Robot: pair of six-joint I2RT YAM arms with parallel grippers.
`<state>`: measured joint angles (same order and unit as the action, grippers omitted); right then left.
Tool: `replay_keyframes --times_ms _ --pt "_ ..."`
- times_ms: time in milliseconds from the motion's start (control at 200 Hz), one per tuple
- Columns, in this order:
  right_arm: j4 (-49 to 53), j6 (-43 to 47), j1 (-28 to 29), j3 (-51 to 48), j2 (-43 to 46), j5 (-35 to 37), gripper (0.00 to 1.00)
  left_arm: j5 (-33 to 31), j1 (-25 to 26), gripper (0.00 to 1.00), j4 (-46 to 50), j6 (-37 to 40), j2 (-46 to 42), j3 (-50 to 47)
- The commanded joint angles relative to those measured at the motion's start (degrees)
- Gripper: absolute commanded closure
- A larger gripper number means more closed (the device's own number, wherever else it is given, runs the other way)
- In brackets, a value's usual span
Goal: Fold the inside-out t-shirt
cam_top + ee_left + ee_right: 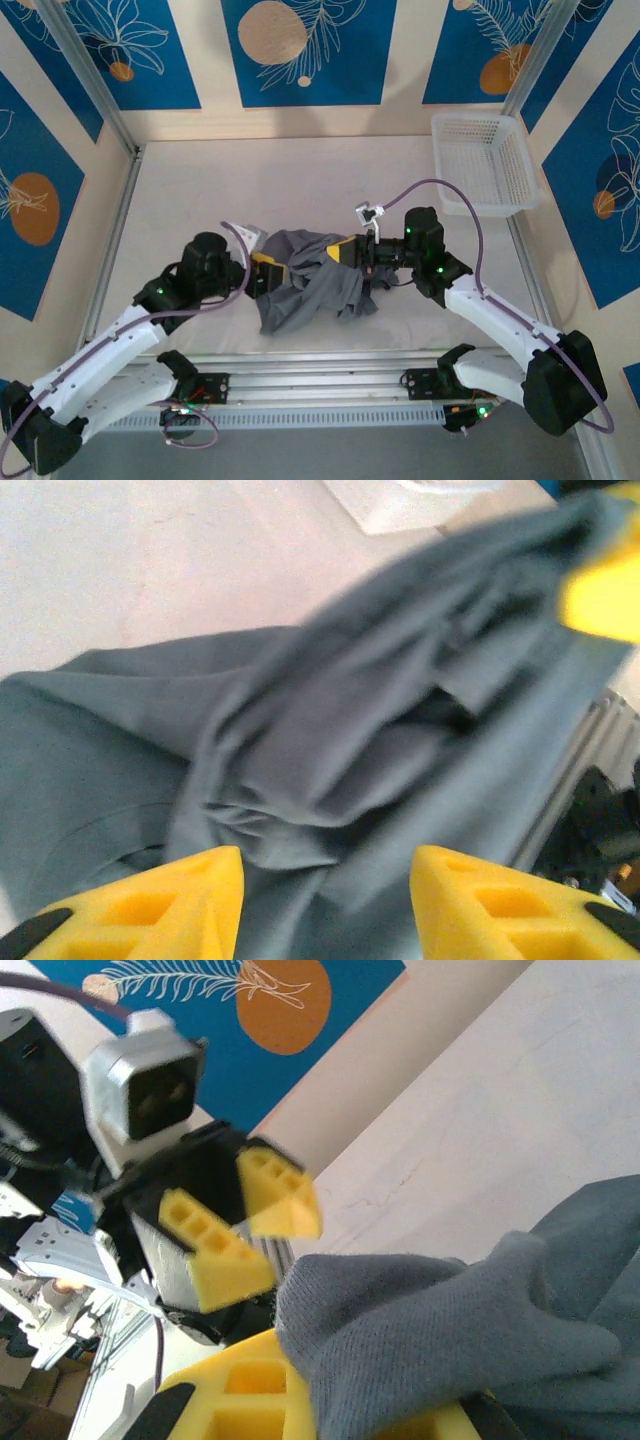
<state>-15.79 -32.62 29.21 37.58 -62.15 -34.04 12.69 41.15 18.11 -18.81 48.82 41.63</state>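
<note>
Inside-out t-shirt [480, 1340] cloth sits bunched in my right gripper [300, 1400], whose jaws are clamped on a thick fold at the edge of the heap. Just ahead of those fingertips, my left gripper [272, 1240] hangs with its jaws apart and empty. The crumpled shirt lies directly below and beyond its fingers [150, 900].

To do this step well, I judge I should hold the right pinch firm. With the left I should find a single hem or shoulder edge rather than a wad of layers, then draw the two apart so the cloth spreads flat before any folding.

Counting: one shirt, two grippers, and one white basket [485, 160] well beyond my right gripper, at the far corner.
</note>
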Motion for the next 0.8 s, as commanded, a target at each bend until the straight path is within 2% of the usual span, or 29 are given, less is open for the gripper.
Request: replay_keyframes --times_ms 0,95,185,225,345,375,400,470,560,710,795 --pt "0.1 -0.8 -0.2 0.0 0.1 1.8 1.00 -4.2 3.5 0.65 -1.5 4.5 2.9 0.0" --pt "0.3 -1.0 -0.1 -0.1 0.2 1.8 1.00 -8.6 3.7 0.64 -2.4 0.5 8.3 1.8" --pt "0.7 -0.9 0.3 0.1 0.4 1.8 1.00 -6.8 3.8 0.43 -5.6 0.3 12.8 3.6" --pt "1.0 -1.0 0.5 0.2 0.4 1.8 1.00 -6.4 3.9 0.37 -7.9 0.2 14.2 3.6" --pt "1.0 -1.2 1.2 0.6 0.3 1.4 1.00 -12.6 3.9 0.36 -8.4 -1.4 19.3 5.6" --pt "0.9 -1.3 1.4 0.8 0.2 1.3 1.00 -14.1 3.7 0.39 -7.9 -2.2 20.9 6.4" --pt "0.7 -1.6 1.5 0.8 0.1 1.2 1.00 -14.1 3.2 0.45 -7.6 -2.9 22.1 7.3" --pt "1.2 -2.5 1.5 1.4 -0.5 0.9 1.00 -9.7 1.9 0.68 -8.9 -4.6 24.9 8.7" --pt "4.2 -3.3 0.3 2.1 -1.6 1.2 1.00 -4.3 0.8 1.00 -12.7 -6.8 24.1 8.1" --pt "8.4 -6.4 -6.3 -0.5 -4.4 5.9 1.00 9.7 -2.6 1.00 -16.0 -11.7 19.1 8.7" --pt "11.1 -5.7 -10.9 -2.6 -8.6 9.4 0.92 18.2 -5.6 1.00 -15.5 -17.2 17.8 10.6"
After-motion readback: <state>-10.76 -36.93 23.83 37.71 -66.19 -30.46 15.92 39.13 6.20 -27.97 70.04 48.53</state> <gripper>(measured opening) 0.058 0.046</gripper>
